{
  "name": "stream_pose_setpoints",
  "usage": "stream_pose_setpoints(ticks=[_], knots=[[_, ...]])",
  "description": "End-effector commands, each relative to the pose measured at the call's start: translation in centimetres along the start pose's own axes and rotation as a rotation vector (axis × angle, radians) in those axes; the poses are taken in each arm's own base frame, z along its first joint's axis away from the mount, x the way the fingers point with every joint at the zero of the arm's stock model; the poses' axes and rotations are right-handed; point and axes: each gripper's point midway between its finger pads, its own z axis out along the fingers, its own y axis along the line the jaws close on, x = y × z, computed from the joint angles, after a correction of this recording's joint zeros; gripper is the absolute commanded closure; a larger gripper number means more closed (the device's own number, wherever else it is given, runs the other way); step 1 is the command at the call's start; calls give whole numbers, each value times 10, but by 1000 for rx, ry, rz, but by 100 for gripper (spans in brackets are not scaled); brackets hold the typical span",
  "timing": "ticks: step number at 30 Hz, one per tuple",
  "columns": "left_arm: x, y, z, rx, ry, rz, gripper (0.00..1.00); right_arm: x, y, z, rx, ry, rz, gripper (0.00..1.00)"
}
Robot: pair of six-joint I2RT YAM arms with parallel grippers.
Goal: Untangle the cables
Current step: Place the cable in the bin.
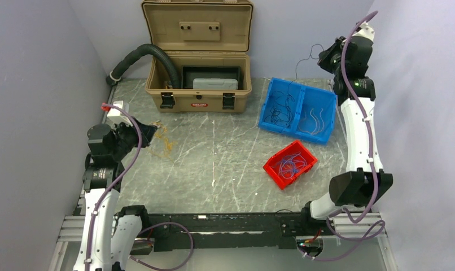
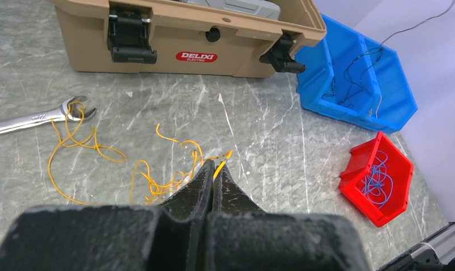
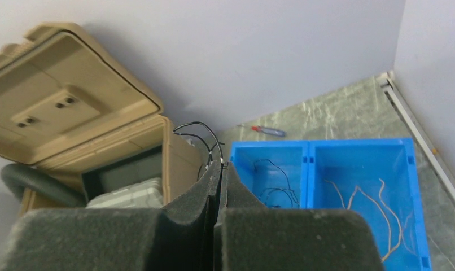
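The left gripper (image 2: 214, 167) has its two fingers pressed together, and a yellow-orange cable (image 2: 157, 183) is pinched between the tips. The rest of this cable lies in a loose tangle on the grey marble-pattern table (image 2: 281, 147), just in front of the gripper. One loop of it lies around the open end of a steel wrench (image 2: 27, 120). The wrench has writing on its handle, but it is too small to read.

The right gripper (image 3: 219, 167) is held high, and its fingers are clenched on a thin black cable (image 3: 200, 127) that curls above the tips. In the top view this cable hangs down to the left compartment of the blue bin (image 1: 263, 113), where more black cables (image 1: 281, 107) lie. The right compartment holds a few pale orange cables (image 3: 377, 209). Blue cables (image 1: 290, 165) lie in a small red bin (image 1: 268, 167), near the blue one.

A tan toolbox (image 1: 200, 93) stands open at the far edge of the table. Its red label (image 2: 197, 56) reads "DELIXI", and the smaller line beneath it seems to read "ELECTRIC". A black corrugated hose (image 1: 143, 53) runs into the left side of the box.
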Motion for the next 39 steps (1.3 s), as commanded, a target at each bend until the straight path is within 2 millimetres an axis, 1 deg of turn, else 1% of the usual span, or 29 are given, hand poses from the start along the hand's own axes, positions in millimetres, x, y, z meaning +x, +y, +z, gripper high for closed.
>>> stream_pose_setpoints(ticks=[1, 4, 8, 9, 11, 12, 14, 15, 22, 24, 25, 27, 29, 30, 32, 33, 36, 39], knots=[[-8, -8, 3, 50, -24, 40, 100, 0, -12, 22, 2, -38, -31, 100], [-7, -9, 5, 55, -16, 36, 100, 6, -21, 37, 22, -59, -44, 100], [-5, -9, 7, 58, -8, 31, 100, 0, -25, 56, 32, -95, -57, 100], [-5, -8, 7, 60, -6, 30, 100, -9, -24, 58, 35, -117, -55, 100], [-3, -9, 9, 63, 2, 27, 100, -20, -23, 71, 42, -130, -64, 100], [-3, -9, 9, 65, 6, 27, 100, -28, -20, 76, 39, -137, -71, 100], [-1, -8, 10, 64, 13, 28, 100, -36, -15, 84, 30, -139, -77, 100], [-1, -9, 10, 67, 13, 27, 100, -36, -14, 87, 27, -138, -78, 100], [5, -9, 12, 72, 30, 25, 100, -27, -19, 101, 16, -137, -54, 100], [5, -10, 13, 77, 33, 24, 100, -32, -18, 106, 19, -133, -56, 100], [6, -10, 13, 79, 37, 22, 100, -41, -14, 105, 12, -146, -56, 100], [5, -11, 14, 80, 40, 21, 100, -48, -11, 105, 1, -160, -56, 100], [6, -10, 14, 80, 41, 21, 100, -53, -8, 102, -10, -169, -59, 100], [6, -10, 14, 79, 40, 21, 100, -52, -8, 100, -8, -167, -58, 100], [6, -11, 13, 80, 39, 23, 100, -42, -11, 97, -5, -153, -59, 100], [6, -11, 13, 81, 39, 24, 100, -31, -12, 95, -23, -137, -61, 100], [6, -12, 12, 84, 37, 26, 100, 9, -26, 87, -22, -99, -59, 100], [7, -13, 13, 89, 44, 25, 100, 55, -45, 78, 62, -53, -112, 100]])
